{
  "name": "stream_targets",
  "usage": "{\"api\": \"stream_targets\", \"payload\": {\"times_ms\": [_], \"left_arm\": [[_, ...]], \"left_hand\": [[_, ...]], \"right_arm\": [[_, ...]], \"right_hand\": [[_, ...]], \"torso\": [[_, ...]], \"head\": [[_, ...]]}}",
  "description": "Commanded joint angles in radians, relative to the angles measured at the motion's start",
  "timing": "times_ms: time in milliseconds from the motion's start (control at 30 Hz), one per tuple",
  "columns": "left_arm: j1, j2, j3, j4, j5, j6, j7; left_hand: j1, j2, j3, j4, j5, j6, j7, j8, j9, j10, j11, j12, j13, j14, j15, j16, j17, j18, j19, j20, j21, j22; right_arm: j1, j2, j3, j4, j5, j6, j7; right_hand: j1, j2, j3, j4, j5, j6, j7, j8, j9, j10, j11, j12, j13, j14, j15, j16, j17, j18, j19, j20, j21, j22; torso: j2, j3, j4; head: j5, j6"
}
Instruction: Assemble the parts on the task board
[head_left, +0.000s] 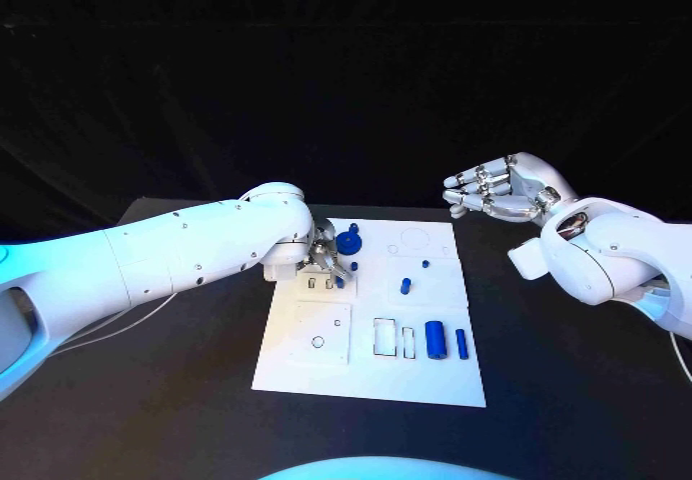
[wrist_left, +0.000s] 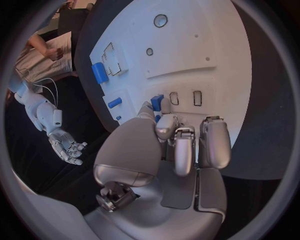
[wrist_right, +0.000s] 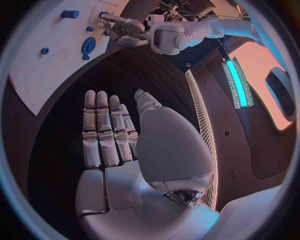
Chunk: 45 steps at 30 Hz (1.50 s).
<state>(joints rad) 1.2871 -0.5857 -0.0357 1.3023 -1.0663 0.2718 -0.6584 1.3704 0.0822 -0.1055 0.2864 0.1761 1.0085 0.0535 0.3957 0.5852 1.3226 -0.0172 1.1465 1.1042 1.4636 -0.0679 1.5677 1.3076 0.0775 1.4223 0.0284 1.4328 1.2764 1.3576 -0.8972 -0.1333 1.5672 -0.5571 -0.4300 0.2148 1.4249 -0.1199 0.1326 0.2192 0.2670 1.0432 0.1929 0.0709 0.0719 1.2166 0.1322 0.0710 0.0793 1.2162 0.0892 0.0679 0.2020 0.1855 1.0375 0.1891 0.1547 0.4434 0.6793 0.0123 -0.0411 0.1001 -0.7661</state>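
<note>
Left hand (head_left: 323, 264) is low over the white board (head_left: 433, 375) at its far left part, fingers curled around a small blue piece (wrist_left: 157, 102); whether it truly grips, I cannot tell. Right hand (head_left: 498, 190) hovers beyond the board's far right corner, fingers apart, holding nothing

The board (head_left: 433, 375) looks like smooth white plastic. The parts (head_left: 436, 341) are shiny blue plastic. The hands (head_left: 498, 192) are shiny silver metal. The table (head_left: 577, 400) is dull black.
</note>
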Motion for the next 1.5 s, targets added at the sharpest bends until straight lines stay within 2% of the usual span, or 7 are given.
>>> {"api": "stream_targets", "payload": {"times_ms": [33, 267, 367, 433, 567, 800, 1500], "left_arm": [[0.0, 0.003, 0.0, 0.001, 0.02, 0.015, 0.005], [-0.001, -0.001, -0.001, 0.004, 0.039, 0.002, 0.008], [-0.001, -0.006, 0.0, 0.009, 0.062, -0.015, 0.01], [-0.001, -0.011, 0.0, 0.013, 0.076, -0.025, 0.011], [-0.001, -0.026, 0.001, 0.026, 0.121, -0.06, 0.015], [-0.002, -0.067, 0.002, 0.061, 0.217, -0.141, 0.021], [-0.037, -0.121, 0.001, 0.124, 0.043, -0.271, 0.012]], "left_hand": [[0.035, -0.006, 0.039, 0.0, 0.007, -0.014, 0.002, -0.014, 0.001, -0.011, 0.001, -0.013, -0.009, 0.107, -0.006, 0.003, 0.263, -0.018, -0.001, -0.001, 0.006, 0.0], [0.134, -0.033, 0.185, -0.007, 0.015, -0.022, 0.002, -0.037, 0.002, -0.023, -0.002, -0.037, -0.023, 0.107, -0.01, 0.003, 0.263, -0.017, -0.002, -0.004, 0.006, 0.002], [0.186, -0.068, 0.314, -0.017, 0.018, -0.025, 0.007, -0.044, 0.009, -0.025, 0.002, -0.048, -0.03, 0.107, -0.008, 0.003, 0.263, -0.018, -0.003, -0.004, 0.006, 0.003], [0.187, -0.121, 0.444, -0.013, 0.017, -0.023, 0.011, -0.042, 0.023, -0.019, 0.012, -0.051, -0.031, 0.107, -0.003, 0.003, 0.263, -0.017, -0.004, 0.0, 0.008, 0.006], [0.125, -0.211, 0.659, -0.029, 0.01, -0.018, 0.015, -0.031, 0.056, -0.007, 0.012, -0.049, -0.029, 0.107, 0.002, 0.003, 0.263, -0.018, -0.003, 0.005, 0.01, 0.011], [-0.012, -0.264, 0.848, -0.123, 0.002, -0.018, 0.016, -0.005, 0.118, 0.012, 0.007, -0.039, -0.021, 0.107, -0.004, 0.003, 0.263, -0.019, -0.002, 0.006, 0.014, 0.018], [-0.074, -0.28, 0.89, -0.191, -0.001, -0.006, 0.006, 0.017, 0.153, 0.039, -0.001, -0.005, 0.011, 0.107, -0.007, 0.003, 0.263, -0.021, 0.006, 0.0, 0.02, 0.031]], "right_arm": [[-0.001, 0.001, 0.0, 0.0, -0.001, 0.018, 0.0], [-0.001, 0.001, 0.0, -0.001, -0.001, 0.019, -0.001], [-0.002, 0.001, 0.0, -0.002, -0.001, 0.02, -0.001], [-0.002, 0.001, 0.0, -0.003, -0.001, 0.02, -0.002], [-0.002, 0.001, 0.0, -0.007, -0.001, 0.021, -0.003], [-0.003, 0.001, 0.0, -0.012, 0.0, 0.022, -0.004], [-0.004, -0.003, -0.001, -0.012, 0.0, 0.024, -0.004]], "right_hand": [[-0.008, 0.002, -0.001, -0.007, 0.005, -0.007, 0.002, -0.003, -0.001, -0.007, -0.001, -0.003, -0.001, -0.005, 0.002, -0.006, -0.001, -0.003, 0.0, 0.01, -0.007, -0.001], [-0.01, 0.002, -0.002, -0.007, 0.006, -0.008, 0.002, -0.003, -0.001, -0.007, -0.001, -0.003, -0.001, -0.006, 0.002, -0.006, -0.002, -0.003, -0.001, 0.011, -0.008, -0.002], [-0.011, 0.002, -0.002, -0.007, 0.007, -0.008, 0.002, -0.003, -0.001, -0.007, -0.001, -0.003, -0.001, -0.007, 0.002, -0.006, -0.003, -0.003, -0.001, 0.011, -0.009, -0.003], [-0.011, 0.002, -0.002, -0.007, 0.007, -0.008, 0.002, -0.003, -0.001, -0.007, -0.001, -0.003, -0.001, -0.007, 0.002, -0.006, -0.003, -0.003, -0.001, 0.011, -0.009, -0.003], [-0.012, 0.002, -0.002, -0.008, 0.009, -0.009, 0.002, -0.003, -0.001, -0.007, -0.001, -0.003, -0.002, -0.008, 0.002, -0.006, -0.004, -0.003, -0.001, 0.011, -0.01, -0.005], [-0.013, 0.002, -0.003, -0.008, 0.01, -0.009, 0.003, -0.004, -0.001, -0.007, -0.001, -0.003, -0.002, -0.009, 0.003, -0.006, -0.005, -0.003, -0.002, 0.011, -0.011, -0.006], [-0.016, 0.001, -0.005, -0.009, 0.012, -0.01, 0.003, -0.004, -0.001, -0.008, 0.0, -0.003, -0.003, -0.011, 0.004, -0.006, -0.007, -0.003, -0.003, 0.012, -0.013, -0.01]], "torso": [[0.0, -0.0002, 0.0001], [0.001, 0.0, 0.0008], [0.001, -0.0001, 0.0008], [0.0, -0.0001, 0.0013], [0.001, 0.0002, 0.0018], [0.001, 0.0012, 0.0025], [0.0, 0.0016, 0.0018]], "head": [[-0.001, 0.002], [-0.002, 0.005], [-0.001, 0.003], [-0.001, 0.003], [0.001, 0.003], [0.004, 0.001], [0.012, -0.008]]}}
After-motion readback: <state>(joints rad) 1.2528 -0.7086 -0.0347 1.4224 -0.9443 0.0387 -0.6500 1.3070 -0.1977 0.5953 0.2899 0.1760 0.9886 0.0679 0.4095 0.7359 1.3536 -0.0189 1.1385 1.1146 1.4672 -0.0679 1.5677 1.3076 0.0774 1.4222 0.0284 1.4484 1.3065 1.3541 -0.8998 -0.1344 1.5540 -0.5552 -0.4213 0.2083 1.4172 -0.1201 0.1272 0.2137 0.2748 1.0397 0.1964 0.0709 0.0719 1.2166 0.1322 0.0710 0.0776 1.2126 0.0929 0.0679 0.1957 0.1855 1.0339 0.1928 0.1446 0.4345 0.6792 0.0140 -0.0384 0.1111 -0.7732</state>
